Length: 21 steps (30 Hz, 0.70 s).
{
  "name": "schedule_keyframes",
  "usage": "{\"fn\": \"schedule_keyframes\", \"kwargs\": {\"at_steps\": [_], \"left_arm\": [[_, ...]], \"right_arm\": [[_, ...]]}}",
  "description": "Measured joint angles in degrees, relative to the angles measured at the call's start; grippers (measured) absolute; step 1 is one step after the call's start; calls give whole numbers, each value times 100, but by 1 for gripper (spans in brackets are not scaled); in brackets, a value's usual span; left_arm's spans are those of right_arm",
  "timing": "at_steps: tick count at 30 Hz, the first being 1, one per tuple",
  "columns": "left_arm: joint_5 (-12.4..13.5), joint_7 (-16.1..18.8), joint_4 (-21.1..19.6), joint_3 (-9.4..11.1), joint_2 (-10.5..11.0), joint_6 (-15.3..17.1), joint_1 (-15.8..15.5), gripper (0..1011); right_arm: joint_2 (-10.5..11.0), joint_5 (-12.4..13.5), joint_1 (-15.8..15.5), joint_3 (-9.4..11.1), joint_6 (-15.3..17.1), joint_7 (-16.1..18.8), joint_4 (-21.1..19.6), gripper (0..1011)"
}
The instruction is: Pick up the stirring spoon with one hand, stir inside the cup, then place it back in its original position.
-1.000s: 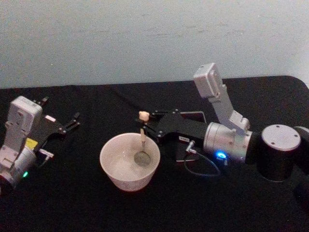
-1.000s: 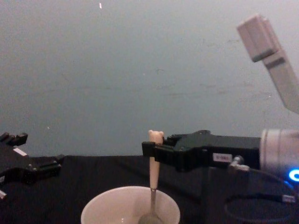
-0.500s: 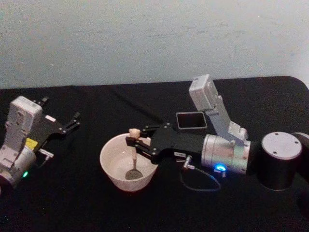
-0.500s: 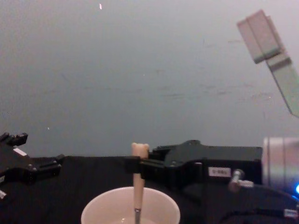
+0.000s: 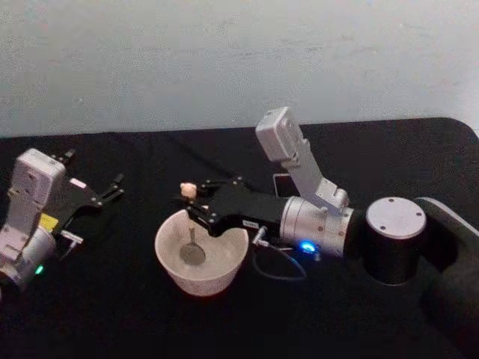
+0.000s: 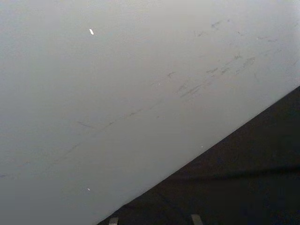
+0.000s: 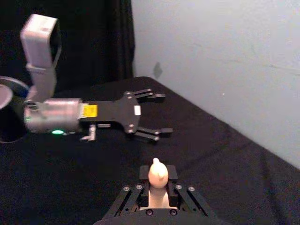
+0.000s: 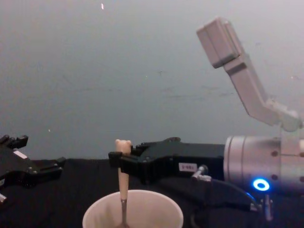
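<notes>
Counter (image 5: 112,314): draped in plain black cloth, flat, extending from the left side across to the right, where its far corner is rounded. The far edge meets a pale wall.

1 item confirmed standing directly on it: the cup (image 5: 202,283), cream-white, wide, round and upright, left of centre and toward the near side. Bare cloth lies on the cup's left and near sides.

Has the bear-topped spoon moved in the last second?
Yes. The spoon, gripped by the right tool, swept from the cup's right side to its left side.
</notes>
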Motion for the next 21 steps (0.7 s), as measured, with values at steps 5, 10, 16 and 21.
{"fn": "schedule_keyframes", "kwargs": {"at_steps": [5, 10, 16, 21], "left_arm": [[0, 0, 0, 0, 0, 0, 0, 1001], [0, 0, 0, 0, 0, 0, 0, 1001], [0, 0, 0, 0, 0, 0, 0, 1001], [0, 0, 0, 0, 0, 0, 0, 1001]], "right_arm": [[-114, -91, 81, 136, -29, -129, 182, 214], [-100, -99, 82, 283, -11, -160, 209, 214], [103, -7, -75, 408, 104, -51, -14, 214], [294, 110, -267, 486, 179, 19, -304, 214]]}}
